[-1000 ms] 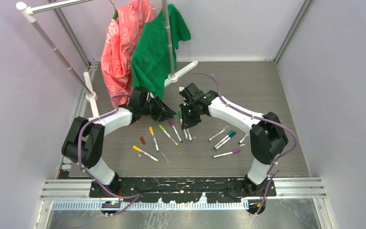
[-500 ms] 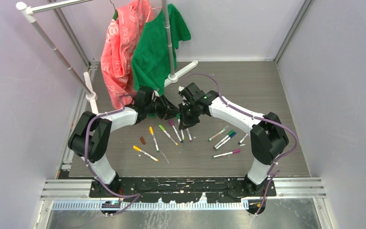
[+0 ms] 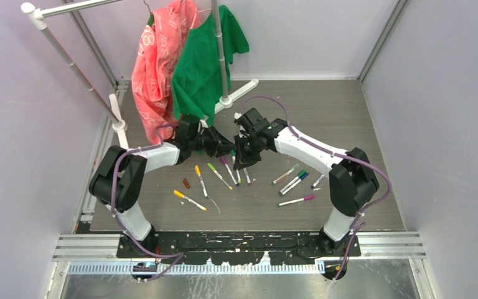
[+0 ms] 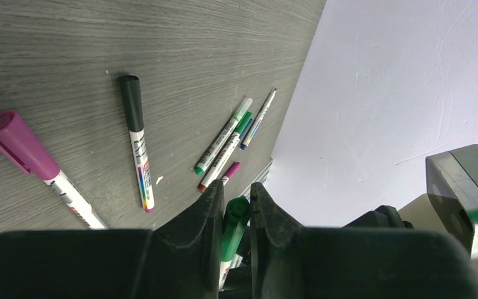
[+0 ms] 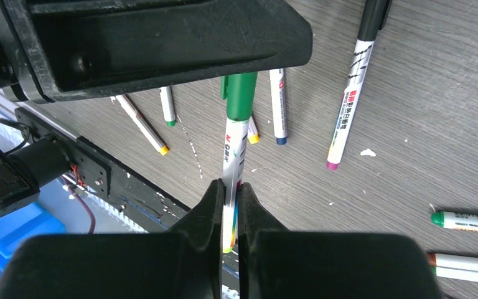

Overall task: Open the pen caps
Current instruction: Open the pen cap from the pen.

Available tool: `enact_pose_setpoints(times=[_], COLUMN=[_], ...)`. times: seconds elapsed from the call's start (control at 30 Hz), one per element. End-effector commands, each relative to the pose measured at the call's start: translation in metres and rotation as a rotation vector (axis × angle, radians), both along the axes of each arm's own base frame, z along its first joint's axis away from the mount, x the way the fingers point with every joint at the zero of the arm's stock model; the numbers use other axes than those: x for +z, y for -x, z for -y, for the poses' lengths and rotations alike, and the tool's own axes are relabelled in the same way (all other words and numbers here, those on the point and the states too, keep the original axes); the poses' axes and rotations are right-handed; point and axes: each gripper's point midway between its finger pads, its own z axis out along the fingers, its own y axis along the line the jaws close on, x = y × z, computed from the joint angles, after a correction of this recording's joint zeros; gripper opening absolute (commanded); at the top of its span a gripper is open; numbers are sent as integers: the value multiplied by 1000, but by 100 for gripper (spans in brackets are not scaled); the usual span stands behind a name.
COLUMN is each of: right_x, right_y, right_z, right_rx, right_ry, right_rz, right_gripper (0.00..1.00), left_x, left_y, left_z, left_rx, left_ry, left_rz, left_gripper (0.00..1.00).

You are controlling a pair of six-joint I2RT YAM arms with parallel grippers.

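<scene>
Above the table's middle, my two grippers meet tip to tip. My right gripper (image 5: 230, 190) is shut on the white barrel of a pen (image 5: 234, 152) with a green pen cap (image 5: 241, 93) on it. The left gripper (image 4: 233, 200) has its jaws closed against that green cap (image 4: 235, 223). In the top view the left gripper (image 3: 226, 148) and right gripper (image 3: 240, 149) touch. Several other capped pens lie below: a yellow one (image 3: 198, 177), an orange one (image 3: 189, 200), a magenta one (image 3: 228, 169). A loose brown cap (image 3: 187, 183) lies beside them.
A cluster of pens (image 3: 294, 180) and a magenta-tipped pen (image 3: 296, 200) lie to the right. A clothes rack with a red garment (image 3: 157, 68) and a green shirt (image 3: 206, 62) stands at the back, its base (image 3: 236, 96) close behind the grippers.
The left arm moved slightly closer to the right gripper, and its jaws narrowed onto the green cap. The right arm held the pen almost still.
</scene>
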Motion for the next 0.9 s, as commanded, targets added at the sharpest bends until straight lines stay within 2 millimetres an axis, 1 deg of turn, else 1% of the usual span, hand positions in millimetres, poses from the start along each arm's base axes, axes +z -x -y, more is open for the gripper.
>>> enact_pose_setpoints(times=[0.0, 0.1, 0.17, 0.27, 0.4, 0.43, 0.5, 0.57, 0.67, 0.77, 0.87], right_x=[38, 37, 34, 33, 29, 29, 27, 26, 26, 22, 13], right_y=[-10, -10, -10, -10, -11, -11, -11, -10, -8, -4, 0], right_z=[-15, -17, -18, -22, -23, -24, -25, -23, -18, -15, -8], right_rx=[0, -9, -19, -33, -44, -44, -48, -54, -58, -52, -42], right_ry=[-128, -142, -154, -179, -184, -189, -187, -182, -173, -159, -119], right_rz=[93, 85, 76, 67, 57, 54, 50, 49, 49, 42, 31], right_gripper=[4, 16, 22, 27, 28, 26, 17, 11, 2, 1, 1], left_x=[31, 31, 33, 39, 46, 47, 50, 51, 43, 36, 30], left_y=[12, 12, 10, 6, 1, 0, -2, -5, -6, -11, -20], left_z=[8, 5, 5, 5, 5, 5, 5, 3, -4, -15, -22], left_rx=[-51, -26, -8, 20, 54, 66, 83, 98, 122, 168, 209], left_ry=[69, 63, 71, 86, 104, 111, 119, 114, 64, 1, -47], left_rz=[67, 50, 39, 30, 17, 14, 11, 11, 1, -1, -13], left_gripper=[0, 0, 0, 0, 0, 0, 0, 0, 0, 0, 0])
